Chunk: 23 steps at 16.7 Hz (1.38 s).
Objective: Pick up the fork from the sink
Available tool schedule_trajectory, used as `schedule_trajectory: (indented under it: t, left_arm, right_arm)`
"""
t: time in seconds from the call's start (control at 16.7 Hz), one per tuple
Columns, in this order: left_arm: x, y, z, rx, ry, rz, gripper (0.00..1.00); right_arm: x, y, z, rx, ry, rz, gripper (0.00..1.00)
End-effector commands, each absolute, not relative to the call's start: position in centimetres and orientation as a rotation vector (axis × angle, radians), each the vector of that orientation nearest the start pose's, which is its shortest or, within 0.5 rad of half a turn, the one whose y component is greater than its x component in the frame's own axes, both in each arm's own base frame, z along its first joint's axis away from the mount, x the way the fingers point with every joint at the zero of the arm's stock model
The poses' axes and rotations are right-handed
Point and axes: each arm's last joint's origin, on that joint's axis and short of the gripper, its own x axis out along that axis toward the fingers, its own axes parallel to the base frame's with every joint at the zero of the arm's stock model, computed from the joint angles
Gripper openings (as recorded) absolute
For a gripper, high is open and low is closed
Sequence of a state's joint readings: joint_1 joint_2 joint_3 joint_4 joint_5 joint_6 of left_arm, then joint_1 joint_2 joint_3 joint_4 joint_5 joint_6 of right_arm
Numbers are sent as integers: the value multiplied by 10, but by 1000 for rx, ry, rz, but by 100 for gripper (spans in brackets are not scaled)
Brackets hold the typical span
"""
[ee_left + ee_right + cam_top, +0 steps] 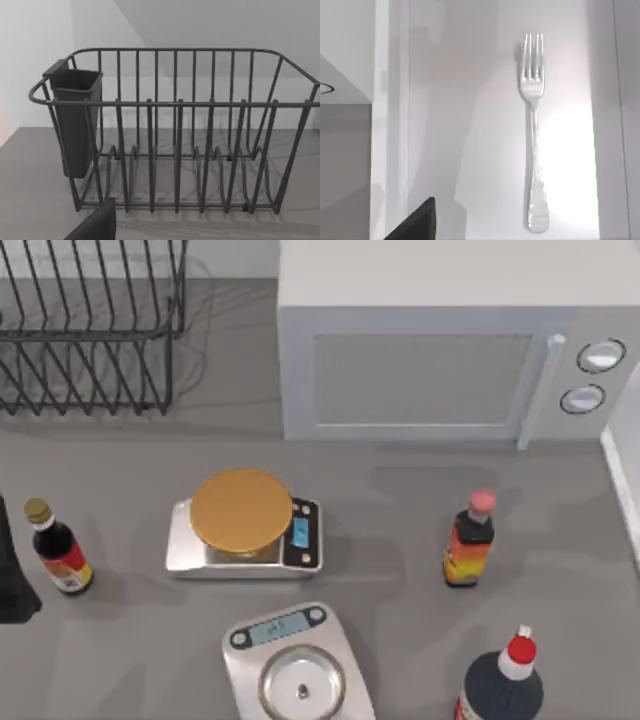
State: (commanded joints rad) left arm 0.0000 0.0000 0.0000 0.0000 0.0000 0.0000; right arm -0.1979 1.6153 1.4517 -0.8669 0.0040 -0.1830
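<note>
The fork (534,135) is slim, shiny silver metal. It lies flat on the white floor of the sink (445,125), apart from the sink's walls. The right wrist camera looks straight down on it from above, and a dark part of my right gripper (415,222) shows at the edge of that view, well to the side of the fork's handle and not touching it. In the top view, the sink's white rim (626,490) runs along the table's right edge. My left arm (10,580) stays parked at the table's left edge.
A wire dish rack (90,330) with a dark cutlery cup (75,120) stands at the back left, and a microwave (440,350) at the back right. Two kitchen scales (245,525) (295,665) and three bottles (60,550) (470,540) (500,685) stand on the grey counter.
</note>
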Motion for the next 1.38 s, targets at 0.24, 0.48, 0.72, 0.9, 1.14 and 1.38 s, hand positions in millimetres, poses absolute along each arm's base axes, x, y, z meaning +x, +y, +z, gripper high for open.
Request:
schedule_trajectory:
  t: [0.24, 0.48, 0.72, 0.9, 1.14, 1.38]
  left_arm:
    - [106, -1, 160, 0, 0, 0, 100]
    - [106, -1, 160, 0, 0, 0, 100]
    - [106, -1, 160, 0, 0, 0, 100]
    - [106, -1, 160, 0, 0, 0, 100]
    - [106, -1, 160, 0, 0, 0, 100]
    - [106, -1, 160, 0, 0, 0, 100]
  right_arm:
    - [411, -98, 248, -45, 1297, -57, 100]
    - [452, -124, 190, -12, 1483, -26, 100]
    - [464, -135, 161, 7, 1566, -9, 100]
    - [464, -136, 159, 8, 1571, -8, 100]
    - [466, -133, 152, 5, 1574, -4, 100]
    - [471, -136, 102, 5, 1571, -6, 100]
